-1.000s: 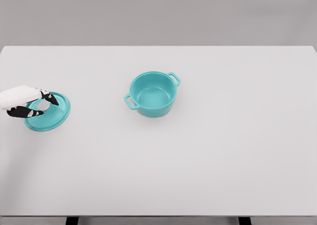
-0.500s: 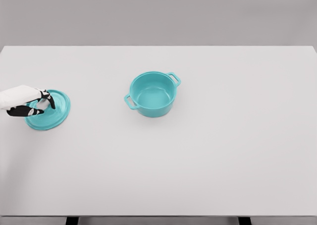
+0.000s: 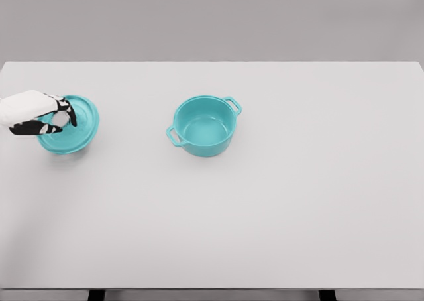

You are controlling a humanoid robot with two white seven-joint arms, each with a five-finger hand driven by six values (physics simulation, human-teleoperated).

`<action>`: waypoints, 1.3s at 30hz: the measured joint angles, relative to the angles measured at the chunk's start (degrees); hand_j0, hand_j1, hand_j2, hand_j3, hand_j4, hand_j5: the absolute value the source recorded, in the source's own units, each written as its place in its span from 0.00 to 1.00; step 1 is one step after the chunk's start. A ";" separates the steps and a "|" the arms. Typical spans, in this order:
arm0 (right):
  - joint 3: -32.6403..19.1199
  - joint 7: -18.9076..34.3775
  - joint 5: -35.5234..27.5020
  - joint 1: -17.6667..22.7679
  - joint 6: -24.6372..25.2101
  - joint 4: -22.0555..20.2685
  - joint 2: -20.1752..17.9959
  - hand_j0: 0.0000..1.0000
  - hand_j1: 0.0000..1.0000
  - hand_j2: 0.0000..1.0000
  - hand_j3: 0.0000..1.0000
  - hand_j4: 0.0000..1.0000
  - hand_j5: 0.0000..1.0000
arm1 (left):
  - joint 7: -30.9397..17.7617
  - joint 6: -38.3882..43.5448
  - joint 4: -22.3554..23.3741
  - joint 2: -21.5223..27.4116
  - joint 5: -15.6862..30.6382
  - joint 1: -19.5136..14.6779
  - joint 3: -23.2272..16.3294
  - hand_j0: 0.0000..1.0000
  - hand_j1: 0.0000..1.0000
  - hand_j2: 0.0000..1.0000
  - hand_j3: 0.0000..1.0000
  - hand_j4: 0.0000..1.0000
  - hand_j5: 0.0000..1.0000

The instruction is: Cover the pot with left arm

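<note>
At the left of the frame the teal lid (image 3: 74, 125) sits top side up and slightly tilted, a faint shadow beneath it on the white table (image 3: 278, 215). The left hand (image 3: 41, 114) reaches in from the left edge, fingers curled around the lid's knob, whose pale top shows between them. The open teal pot (image 3: 204, 126) stands near centre, its two handles running lower left to upper right.

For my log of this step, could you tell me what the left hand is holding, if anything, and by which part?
The left hand holds the lid by the knob at its centre; the pot is uncovered.
</note>
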 measured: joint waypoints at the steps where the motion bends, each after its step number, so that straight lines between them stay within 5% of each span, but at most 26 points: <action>1: 0.00 0.00 0.00 0.00 0.00 0.00 0.00 1.00 1.00 1.00 1.00 1.00 1.00 | 0.00 0.00 -0.12 -0.15 0.01 -0.53 -0.07 0.46 0.46 0.46 0.46 0.46 0.46; 12: 0.00 0.00 0.01 0.00 0.00 0.00 0.00 1.00 1.00 1.00 1.00 1.00 1.00 | -0.01 -0.01 -0.40 -4.75 -0.08 -5.36 -2.58 0.46 0.46 0.46 0.46 0.46 0.46; 39: 0.00 0.00 0.01 0.00 0.00 -0.01 0.00 1.00 1.00 1.00 1.00 1.00 1.00 | -0.01 -0.01 -6.73 -11.24 0.76 -9.40 -6.28 0.46 0.46 0.46 0.46 0.46 0.46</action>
